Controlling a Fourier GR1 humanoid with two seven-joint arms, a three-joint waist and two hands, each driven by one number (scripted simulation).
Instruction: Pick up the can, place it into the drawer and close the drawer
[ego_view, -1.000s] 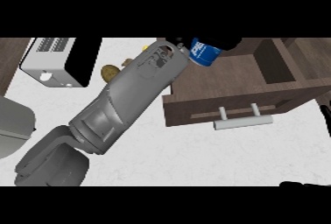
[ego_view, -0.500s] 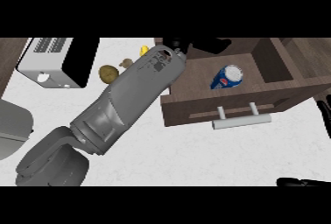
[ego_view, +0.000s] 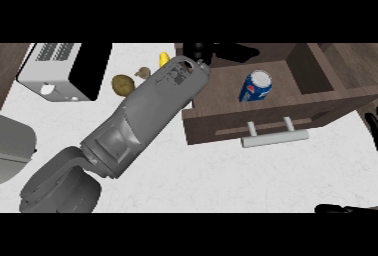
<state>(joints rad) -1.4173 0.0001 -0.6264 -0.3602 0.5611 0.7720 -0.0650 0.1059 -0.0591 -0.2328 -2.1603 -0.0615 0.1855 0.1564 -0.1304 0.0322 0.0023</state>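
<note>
Above open drawer (ego_view: 221, 107), left robot hand (ego_view: 214, 50) outstretched.

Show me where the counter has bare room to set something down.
Bare white counter lies in front of the drawer, between the left forearm and the right hand. It is crowded between the toaster and the left forearm, where a potato lies. The can lies in the drawer.

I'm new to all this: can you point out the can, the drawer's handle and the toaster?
can (ego_view: 257, 86), head view, on its blue side.
drawer's handle (ego_view: 275, 139), head view, middle of the pale bar.
toaster (ego_view: 53, 75), head view, on its white top.
</note>
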